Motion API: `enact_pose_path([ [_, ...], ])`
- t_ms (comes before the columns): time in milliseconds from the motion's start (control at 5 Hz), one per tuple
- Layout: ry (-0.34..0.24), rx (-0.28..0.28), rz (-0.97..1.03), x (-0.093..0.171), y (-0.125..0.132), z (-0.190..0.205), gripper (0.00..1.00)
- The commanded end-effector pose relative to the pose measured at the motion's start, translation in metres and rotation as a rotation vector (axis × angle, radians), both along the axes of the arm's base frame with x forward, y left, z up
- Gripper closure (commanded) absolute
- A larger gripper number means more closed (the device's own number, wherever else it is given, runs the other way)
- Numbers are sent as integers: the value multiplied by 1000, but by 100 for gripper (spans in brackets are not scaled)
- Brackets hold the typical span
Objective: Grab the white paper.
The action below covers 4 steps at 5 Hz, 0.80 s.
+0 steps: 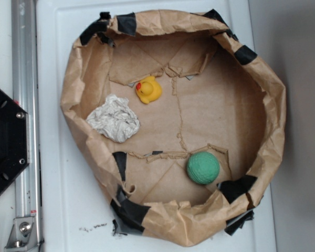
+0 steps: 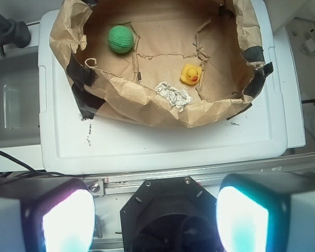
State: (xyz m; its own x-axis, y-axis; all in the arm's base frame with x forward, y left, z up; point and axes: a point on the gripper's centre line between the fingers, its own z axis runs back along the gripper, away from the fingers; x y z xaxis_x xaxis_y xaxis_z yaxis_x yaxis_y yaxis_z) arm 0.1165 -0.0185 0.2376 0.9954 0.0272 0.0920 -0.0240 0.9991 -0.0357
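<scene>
Right now, on my exterior feed, the far left edge shows the black base plate of the arm bolted beside a silver aluminium rail that runs top to bottom. Just right of the rail lies the white table surface, with a few dark specks near its lower edge. On it sits the brown paper wall, a crumpled ring patched with black tape, enclosing a brown paper floor.

Inside the ring, toward its left side, I see the white paper, a lumpy off-white wad with grey creases, resting close against the left wall. Just up and to the right of it, near but apart from it, is a yellow rubber duck with a red beak. Further right and lower down, well apart from both, is the green ball, close to the torn lower-right part of the wall.

On my wrist feed, the tool hangs well back from the ring, above the black base, its two pads spread wide and holding nothing. From there the white paper shows only partly, peeking over the near rim of the wall, with the duck just beside it on the right.
</scene>
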Motion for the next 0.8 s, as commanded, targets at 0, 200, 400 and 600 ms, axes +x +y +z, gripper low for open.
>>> enact_pose_path([
  [0, 0, 0, 0, 0, 0, 0, 0],
  [200, -61, -28, 51, 50, 20, -7, 0],
  [400, -59, -38, 102, 77, 33, -25, 0],
  [600, -45, -43, 95, 98, 45, -54, 0],
])
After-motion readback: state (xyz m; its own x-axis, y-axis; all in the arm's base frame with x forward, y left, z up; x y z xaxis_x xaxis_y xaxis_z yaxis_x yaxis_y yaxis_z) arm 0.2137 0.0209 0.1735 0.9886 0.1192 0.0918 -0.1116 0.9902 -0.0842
